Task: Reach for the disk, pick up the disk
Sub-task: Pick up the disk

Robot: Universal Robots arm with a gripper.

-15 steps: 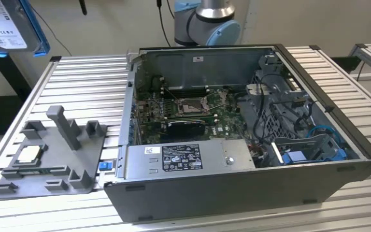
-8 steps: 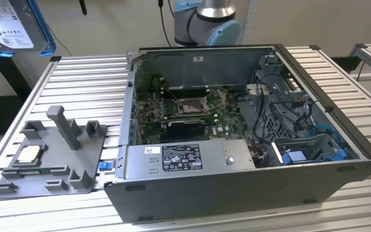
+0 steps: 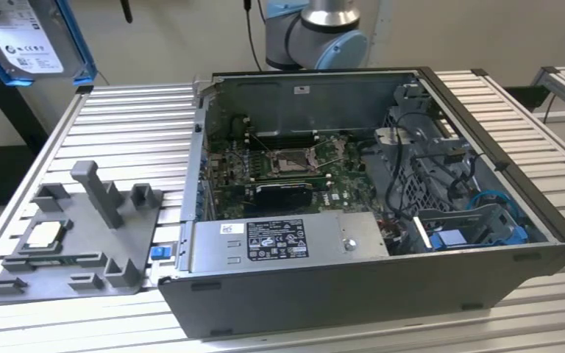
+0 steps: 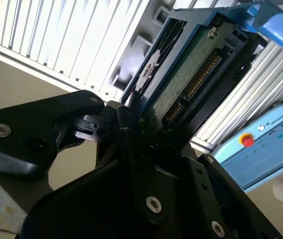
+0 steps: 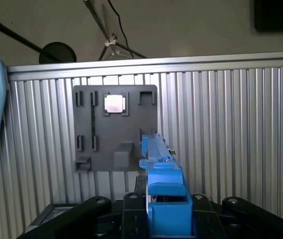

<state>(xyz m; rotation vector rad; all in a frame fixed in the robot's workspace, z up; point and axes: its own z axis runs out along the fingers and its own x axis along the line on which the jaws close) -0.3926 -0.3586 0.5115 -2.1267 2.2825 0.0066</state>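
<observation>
Disk [image 3: 29,40] hangs well above the slatted table [image 3: 518,95], up over the grey holder [image 3: 76,243]. Gripper [image 4: 134,122] jaws clamped on one end of the disk. Small silver chip [image 5: 114,103] sits in the holder; open computer case [image 3: 361,294] just beside the holder.

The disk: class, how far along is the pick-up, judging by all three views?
Done: the disk hangs lifted above the slatted table, clear of the grey holder. In hand: the gripper is shut on its blue-framed edge in both wrist views. Left: nothing of reach or pick-up looks unfinished.
</observation>
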